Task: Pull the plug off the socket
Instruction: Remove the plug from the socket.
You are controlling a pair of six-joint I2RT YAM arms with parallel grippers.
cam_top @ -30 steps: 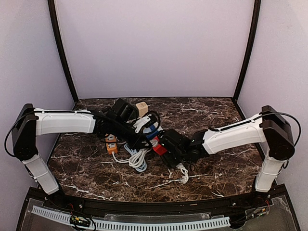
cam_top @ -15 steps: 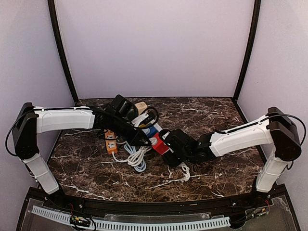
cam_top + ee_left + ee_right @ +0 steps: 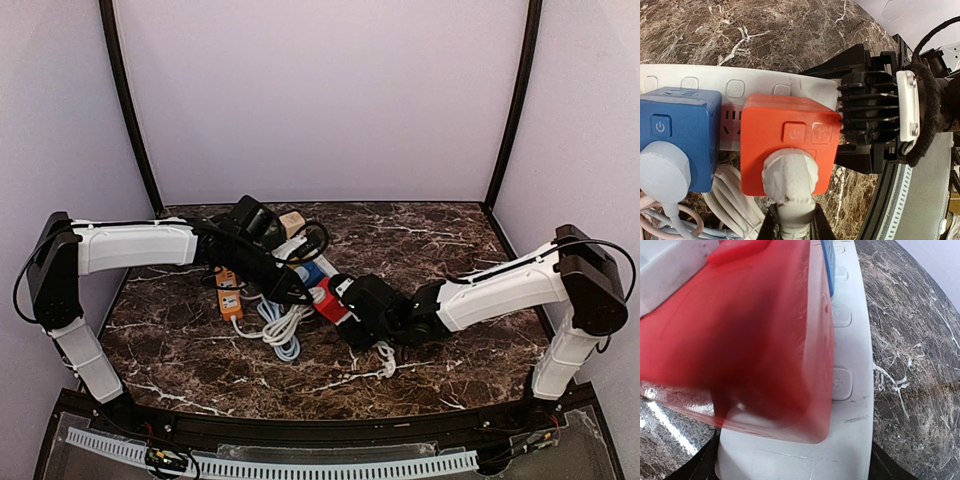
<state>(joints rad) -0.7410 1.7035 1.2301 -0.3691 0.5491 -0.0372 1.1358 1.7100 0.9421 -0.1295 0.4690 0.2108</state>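
The jaws of the left gripper (image 3: 792, 226) are pinched on the neck of the white plug (image 3: 790, 175), with a black finger on each side just where the cord leaves it. The plug is seated in the face of the red adapter cube (image 3: 765, 125), which is itself plugged into the white power strip (image 3: 755, 86). The jaws of the right gripper (image 3: 792, 467) are closed across the free end of that strip, one finger along each long edge. In the left wrist view its ribbed black front meets the side of the red cube.

Just beside the red cube, across a narrow gap, a blue adapter cube (image 3: 682, 117) sits on the same strip with a grey plug (image 3: 664, 172) in it. White cable coils (image 3: 735, 200) lie under and beside the white plug, crowding the left gripper's fingers.

From above, the cluster lies on the marble tabletop (image 3: 450, 235), left of its middle and about midway between the far and near edges. The two arms reach in from opposite sides. An orange socket bar (image 3: 229, 296) lies toward the left edge, next to the cable loops. A beige cube (image 3: 293, 222) stands close to the far edge behind the left wrist. A knotted white cord (image 3: 383, 357) lies toward the near edge, just beside the right gripper
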